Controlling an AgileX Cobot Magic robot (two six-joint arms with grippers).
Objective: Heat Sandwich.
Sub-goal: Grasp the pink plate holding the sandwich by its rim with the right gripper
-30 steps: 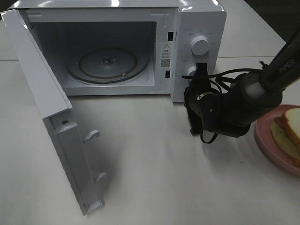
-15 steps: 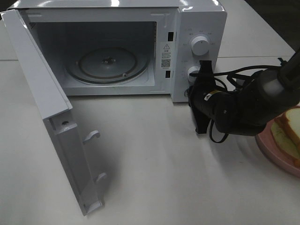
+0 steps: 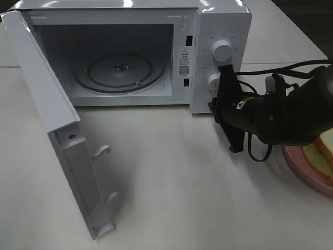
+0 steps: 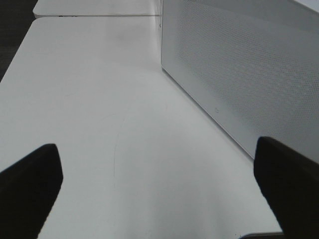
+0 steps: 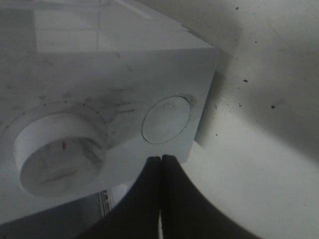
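1. Microwave on the white table is my landmark. Its door stands wide open on the hinge side, and I see the glass turntable in the cavity.
2. My right gripper is clenched, fingers pressed flat together with nothing between them. It sits just in front of the microwave's control panel, at the round button beside the lower knob. I cannot tell whether it touches.
3. My left gripper is released, jaws spread wide over bare table, beside a dotted white wall of the microwave.
4. The sandwich lies on the pink plate, in front of the microwave and out past its control-panel side, well apart from the cavity. My right arm partly hides it.
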